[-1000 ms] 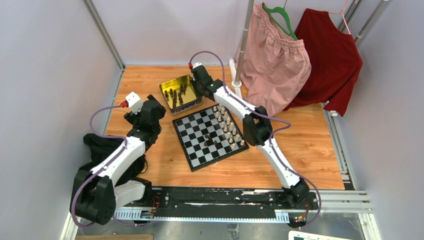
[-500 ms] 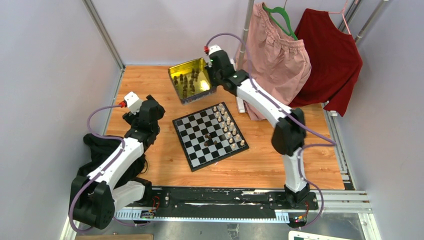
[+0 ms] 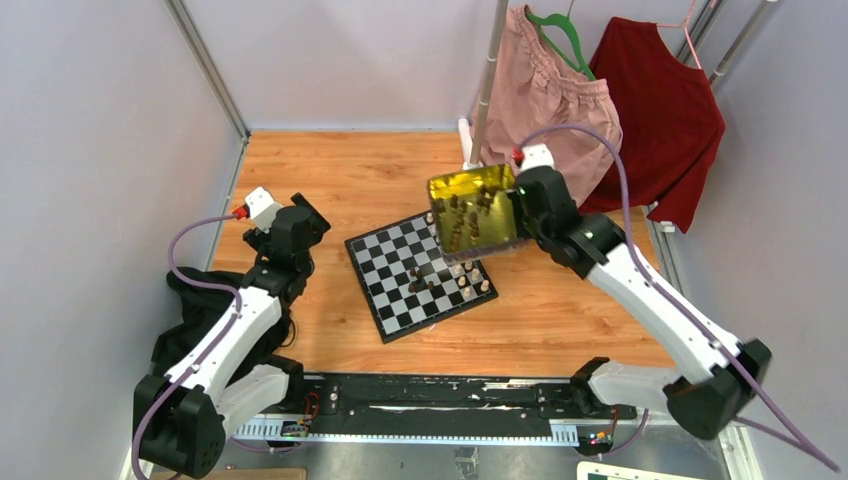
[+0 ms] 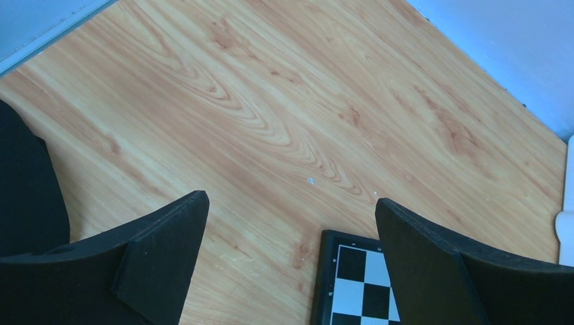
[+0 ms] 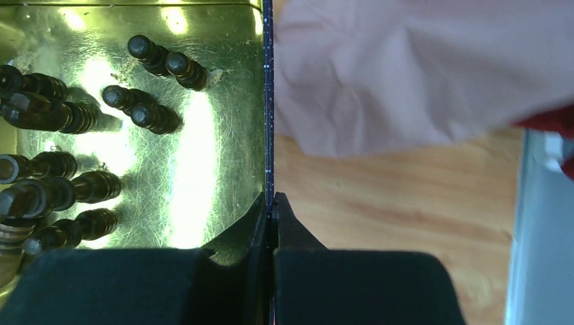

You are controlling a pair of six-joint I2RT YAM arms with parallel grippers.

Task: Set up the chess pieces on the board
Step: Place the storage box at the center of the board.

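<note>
The board (image 3: 395, 285) lies flat mid-table, with cream pieces (image 3: 470, 278) along its right side and a few dark chess pieces (image 3: 420, 282) near its middle. My right gripper (image 3: 516, 200) is shut on the right wall of the gold tray (image 3: 470, 185), which hangs tilted above the board's right part. Several dark chess pieces (image 3: 465, 218) lie inside the tray. In the right wrist view the gripper (image 5: 271, 201) pinches the tray's (image 5: 203, 169) thin wall, with dark pieces (image 5: 152, 115) lying on the tray floor. My left gripper (image 4: 291, 203) is open over bare wood, beside a corner of the board (image 4: 352, 284).
A pink garment (image 3: 550, 100) and a red one (image 3: 660, 110) hang from a rail at the back right, next to a metal pole (image 3: 485, 90). A black cloth (image 3: 200, 295) lies under the left arm. Grey walls close the left and back sides.
The right arm has lifted the gold tray off the back of the table, swung it right and forward, and now holds it tilted over the board. The left arm has barely moved.
</note>
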